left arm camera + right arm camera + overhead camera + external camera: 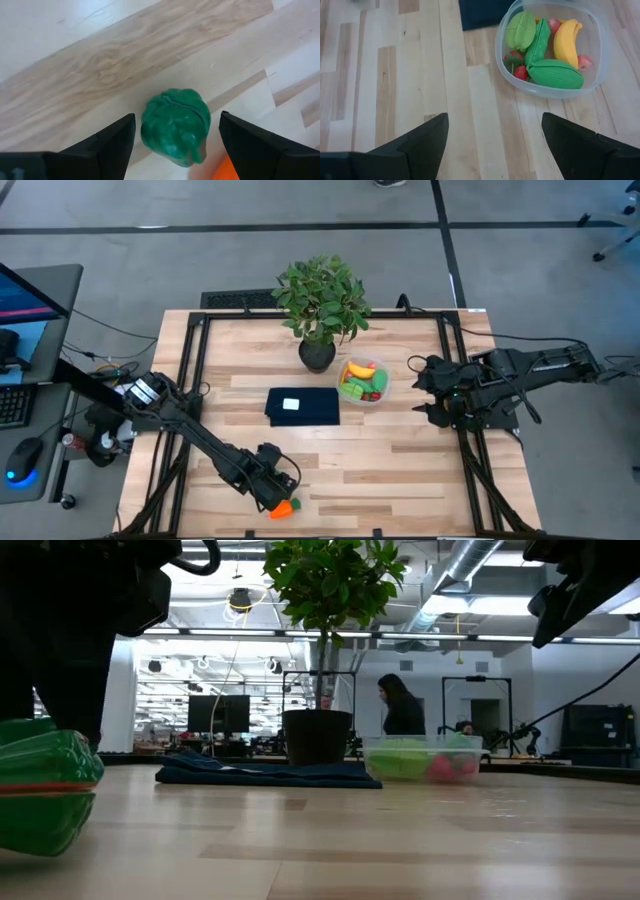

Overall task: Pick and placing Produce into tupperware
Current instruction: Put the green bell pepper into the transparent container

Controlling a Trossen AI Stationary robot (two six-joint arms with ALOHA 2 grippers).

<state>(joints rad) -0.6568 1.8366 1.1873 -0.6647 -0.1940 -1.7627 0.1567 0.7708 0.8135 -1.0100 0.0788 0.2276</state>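
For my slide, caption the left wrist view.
Open left gripper straddling a green bell pepper on the wooden table.

A light wooden plank desk carries a potted plant at the back, a dark blue cloth mid-desk, a clear tupperware of produce just beside it, and a carrot near the front edge.
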